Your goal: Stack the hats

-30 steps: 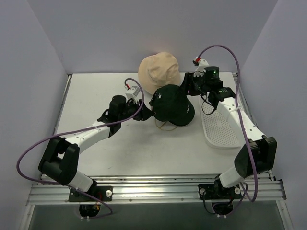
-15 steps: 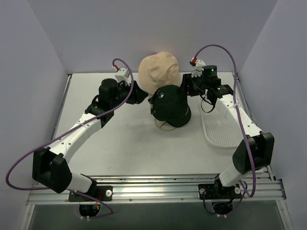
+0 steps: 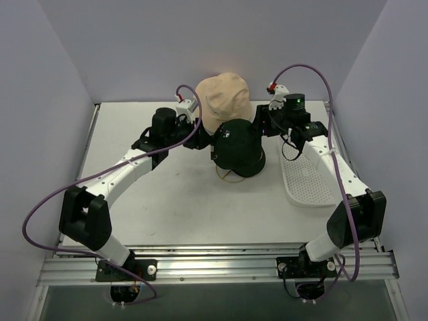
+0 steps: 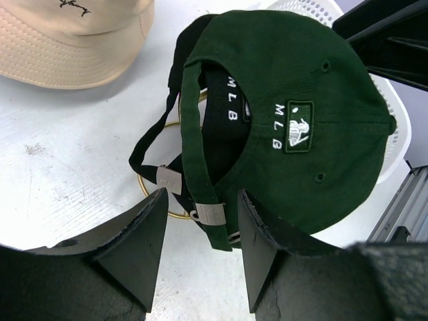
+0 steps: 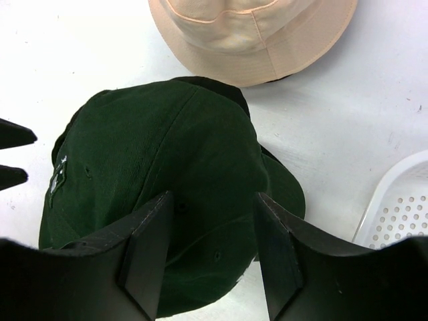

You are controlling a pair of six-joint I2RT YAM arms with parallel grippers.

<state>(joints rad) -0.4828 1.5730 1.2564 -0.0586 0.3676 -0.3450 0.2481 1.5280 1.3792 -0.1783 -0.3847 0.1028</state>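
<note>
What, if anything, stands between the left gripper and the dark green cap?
Nothing visible. In the left wrist view the left gripper is open, and the dark green cap has its rear strap directly before it, with no other object between.

Tan bucket hat [image 3: 222,97] sits just behind dark green hat [image 3: 237,148], tray [image 3: 309,182] rightward

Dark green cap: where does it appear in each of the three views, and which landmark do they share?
Top external: dark green cap at the picture's centre.
Left wrist: the cap fills the centre and right, logo visible.
Right wrist: the cap is lower left.
Shared landmark: tan bucket hat beside it.
</note>
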